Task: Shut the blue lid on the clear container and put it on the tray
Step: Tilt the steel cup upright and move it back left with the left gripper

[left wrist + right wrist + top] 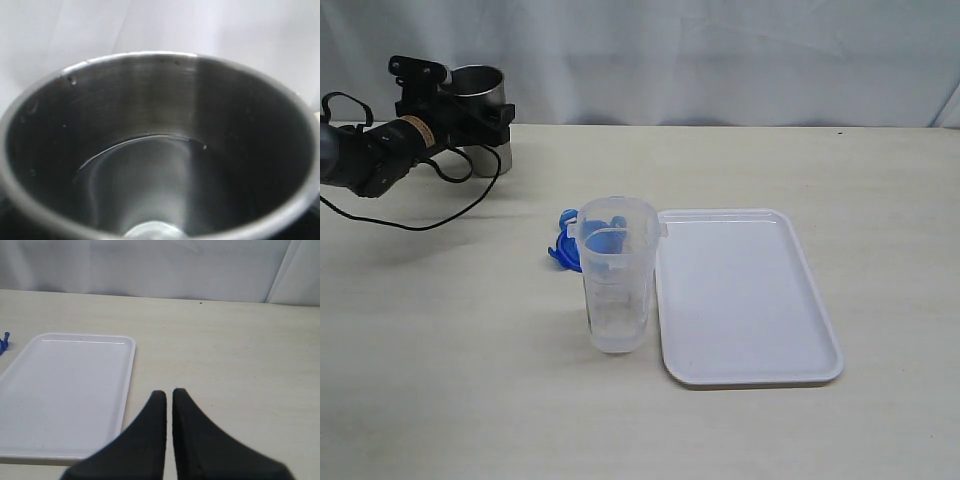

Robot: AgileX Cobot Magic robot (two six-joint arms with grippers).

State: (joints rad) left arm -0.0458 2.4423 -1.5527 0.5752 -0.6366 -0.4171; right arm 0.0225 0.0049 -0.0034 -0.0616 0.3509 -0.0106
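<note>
Where the left gripper (492, 118) reaches in at the back left of the exterior view, its jaws stand wide around a grey stainless steel cup (478, 85), with one black finger crossing the cup's near wall. Whether they press on the cup cannot be told. The left wrist view looks down into this cup, whose round rim nearly fills the picture.

The right gripper (169, 392) is closed. Its black fingertips almost meet with nothing between them, above the pale wooden table (440, 350) just beside the flat white rectangular plastic tray (65, 390).

The tall clear plastic container (615, 280) stands upright and uncovered near the middle of the table, just beside the tray's left edge. The small bright blue plastic lid (561, 250) lies on the table behind it, partly seen through its wall.
</note>
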